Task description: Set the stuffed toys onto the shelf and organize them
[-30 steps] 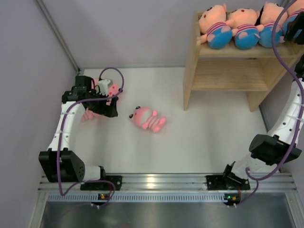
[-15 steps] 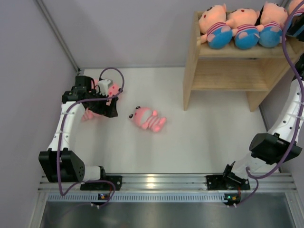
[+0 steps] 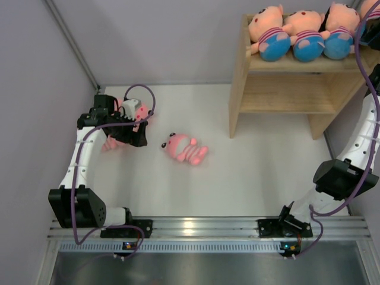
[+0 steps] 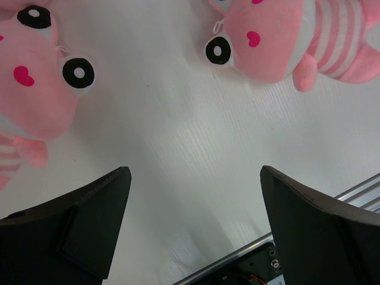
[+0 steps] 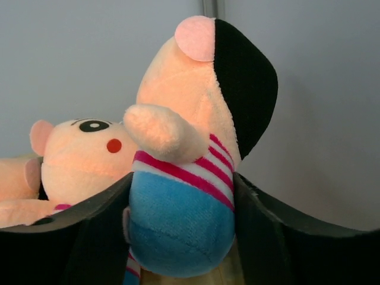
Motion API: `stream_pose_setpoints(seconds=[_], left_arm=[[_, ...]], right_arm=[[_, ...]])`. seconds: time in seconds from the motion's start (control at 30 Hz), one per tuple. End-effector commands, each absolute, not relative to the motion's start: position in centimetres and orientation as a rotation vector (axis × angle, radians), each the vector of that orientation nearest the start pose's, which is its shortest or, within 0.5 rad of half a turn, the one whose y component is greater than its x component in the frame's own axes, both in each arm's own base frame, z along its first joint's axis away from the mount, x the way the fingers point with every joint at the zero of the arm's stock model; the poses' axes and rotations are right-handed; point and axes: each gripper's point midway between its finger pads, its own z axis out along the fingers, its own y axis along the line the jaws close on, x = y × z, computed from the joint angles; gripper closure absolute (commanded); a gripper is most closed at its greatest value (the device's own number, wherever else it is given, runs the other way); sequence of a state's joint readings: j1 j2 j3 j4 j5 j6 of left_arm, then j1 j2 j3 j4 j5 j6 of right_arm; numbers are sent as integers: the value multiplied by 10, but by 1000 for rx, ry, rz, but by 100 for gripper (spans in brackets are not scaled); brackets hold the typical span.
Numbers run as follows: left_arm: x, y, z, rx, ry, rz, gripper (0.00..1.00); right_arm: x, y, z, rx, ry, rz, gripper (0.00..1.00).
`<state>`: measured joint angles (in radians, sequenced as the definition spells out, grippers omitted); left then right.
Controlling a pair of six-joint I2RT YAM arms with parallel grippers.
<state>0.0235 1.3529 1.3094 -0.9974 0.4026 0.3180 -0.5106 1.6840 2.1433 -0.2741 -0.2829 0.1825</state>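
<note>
the left end effector (image 4: 193,178) hangs over the table (image 3: 255,166) at the far left, near the side wall. its two fingers (image 4: 89,225) stand wide apart with nothing between them. in the overhead view it partly hides the left pink toy (image 3: 135,110), which lies on the table under and just beyond it. the left wrist view shows that toy's round face, black eye and heart-shaped cheek mark at the upper left.

to the right, apart from the arm, the middle pink toy (image 3: 185,149) lies on the table with its head toward the left arm and its striped body angled away to the right.

further right, at the far right corner of the table, stands the shelf (image 3: 240,77). three peach-faced toys (image 3: 304,34) lie side by side on its top tier, blue bottoms toward the camera.

the right arm (image 3: 362,142) rises along the right edge to the shelf's top tier, its tip mostly cut off by the corner of the overhead view. in the right wrist view the right end effector (image 5: 181,178) flanks a fourth peach-faced toy (image 5: 184,225), which is upright with a black patch on its head. one finger sits at each side of its blue bottom, but i cannot tell whether they squeeze it or merely sit beside it. a neighbour toy (image 5: 77,160) lies just to its left.
</note>
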Motion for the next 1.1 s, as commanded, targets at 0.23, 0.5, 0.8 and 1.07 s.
stream_pose_setpoints(seconds=[0.23,0.5,0.8,1.07], left_arm=[[301,-52,204,542,2437,-380,4],[301,-49,205,545,2434,-364,4],[301,-48,205,540,2437,-354,4],[302,-49,203,530,2445,-363,4]], right_arm=[[443,-162,564,83,1342,-51,85],[427,-145,556,0,1455,-55,100],[447,-136,533,-13,1526,76,100],[473,-151,498,15,1600,49,91]])
